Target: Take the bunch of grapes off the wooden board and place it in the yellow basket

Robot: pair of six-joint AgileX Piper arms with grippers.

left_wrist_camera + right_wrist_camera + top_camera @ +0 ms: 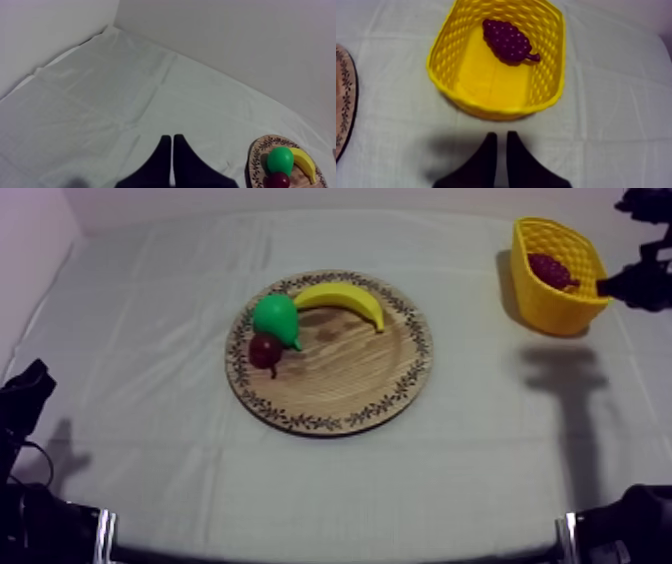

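**Table, near to far**

1. Cloth (330,488): we list a grey-white cover over the whole table, creased, with a dark arm shadow (568,378) on it at the right, nearer than the basket.
2. Left gripper (172,142): we log it low at the near left edge, over bare cloth and well apart from the board. The two black fingers lie pressed together as a narrow wedge and grip nothing.
3. Wooden board (340,393): round, with a patterned rim, lying flat at mid-table. We count three toy fruit on it, all on its left and far part.
   - Small red fruit (265,350): the nearest of the three, by the left rim, touching the pear.
   - Pear (276,318): green, just beyond the red fruit.
   - Banana (345,298): yellow, curving along the far part of the board, one end meeting the pear.
4. Right gripper (501,137): we place it at the far right, just outside the basket's wall and pointing at it. The fingers are all but together, with a thin slit between them and nothing in it.
5. Yellow basket (550,306): lattice-walled, standing on the cloth at the far right, well apart from the board.
6. Bunch of grapes (552,271): dark purple, lying inside the basket on its floor against one wall, with the short stem pointing inward. We mark it as off the board and free of both grippers.
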